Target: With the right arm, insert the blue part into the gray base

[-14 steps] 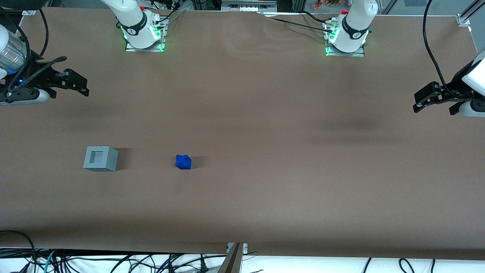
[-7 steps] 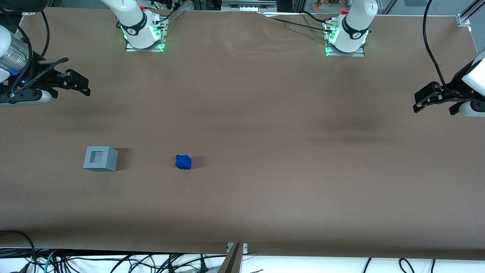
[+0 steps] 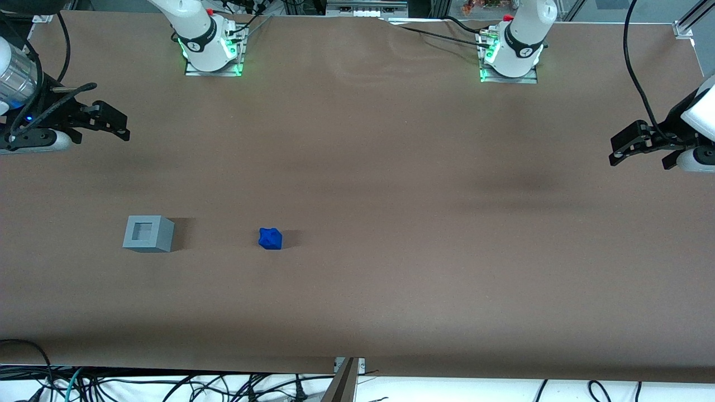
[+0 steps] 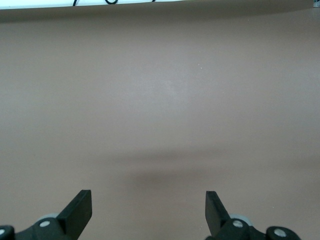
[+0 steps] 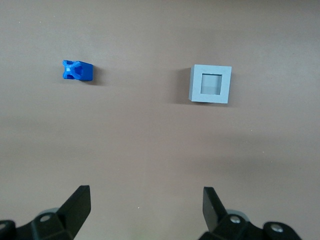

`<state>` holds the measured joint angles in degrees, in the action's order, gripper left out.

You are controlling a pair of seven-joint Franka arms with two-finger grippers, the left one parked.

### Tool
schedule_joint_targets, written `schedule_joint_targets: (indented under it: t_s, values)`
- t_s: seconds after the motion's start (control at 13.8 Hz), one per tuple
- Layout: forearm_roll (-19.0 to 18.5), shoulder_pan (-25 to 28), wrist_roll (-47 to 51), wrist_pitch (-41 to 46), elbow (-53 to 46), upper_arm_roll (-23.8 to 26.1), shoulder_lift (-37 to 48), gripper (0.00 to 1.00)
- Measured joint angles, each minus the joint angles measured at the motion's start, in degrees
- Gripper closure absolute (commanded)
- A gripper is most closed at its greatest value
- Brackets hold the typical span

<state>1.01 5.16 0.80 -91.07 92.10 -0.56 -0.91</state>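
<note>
Barely shifted since earlier, the gripper hovers spread and empty at the bench's working-arm end; blue part lies mid-bench, nearer the front camera, beside gray base, untouched.

The front view looks steeply down from high above the table, taking in its whole length and both arm bases. The right wrist view looks down from the gripper, fingers spread wide, held farther from the front camera; both views share the blue part and gray base. The left wrist view faces bare tabletop.
</note>
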Motion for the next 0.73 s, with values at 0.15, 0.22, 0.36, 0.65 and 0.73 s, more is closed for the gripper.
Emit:
schedule_joint_targets:
  t_s: [0.15,0.22,0.36,0.65,0.73]
  values:
    - [0.00,0.00,0.00,0.00,-0.01,0.00,0.02,0.01]
    - [0.00,0.00,0.00,0.00,-0.01,0.00,0.02,0.01]
    - [0.00,0.00,0.00,0.00,-0.01,0.01,0.02,0.01]
    - [0.08,0.01,0.00,-0.16,0.05,0.08,-0.02,0.01]
    - [0.47,0.04,0.00,-1.10,0.41,0.37,-0.17,0.01]
